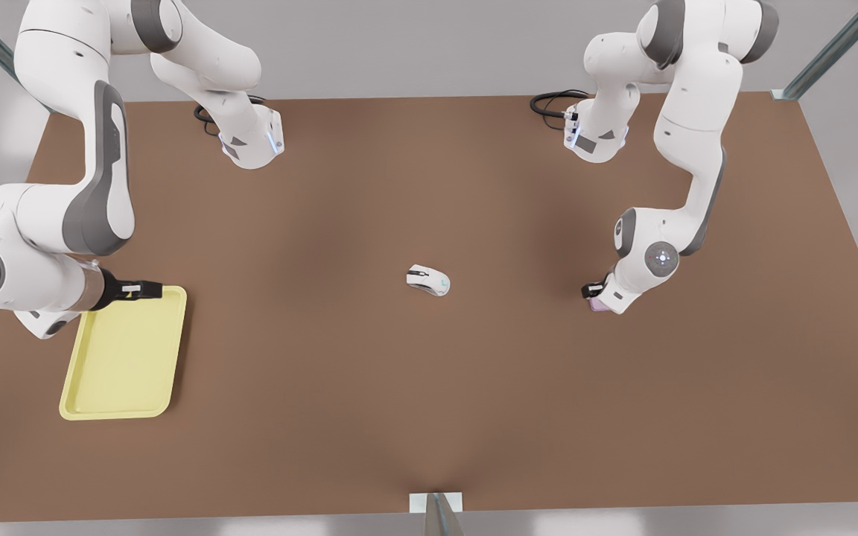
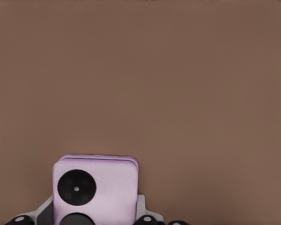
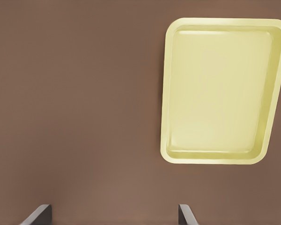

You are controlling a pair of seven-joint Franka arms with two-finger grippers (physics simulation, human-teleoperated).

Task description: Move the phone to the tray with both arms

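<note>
Brown worktop (image 1: 369,387) carries all items. Two white Franka arms are mounted at its far edge.

Pale yellow tray (image 1: 120,357) lies near the front view's left edge, flat on the worktop. In the right wrist view the tray (image 3: 220,89) sits apart from the two dark fingertips (image 3: 37,214), which stand wide apart with bare worktop between them: right pincer (image 1: 147,289) is open, holding nothing, positioned beside the tray.

White computer mouse (image 1: 428,280) rests near the worktop centre, well apart from both arms.

Pale pink phone (image 2: 95,187), face with black circles showing, sits within the left pincer (image 1: 597,296) at the front view's right, well apart from the tray. Phone (image 1: 599,304) is partly hidden under the wrist. The left pincer's jaws grip the phone.
</note>
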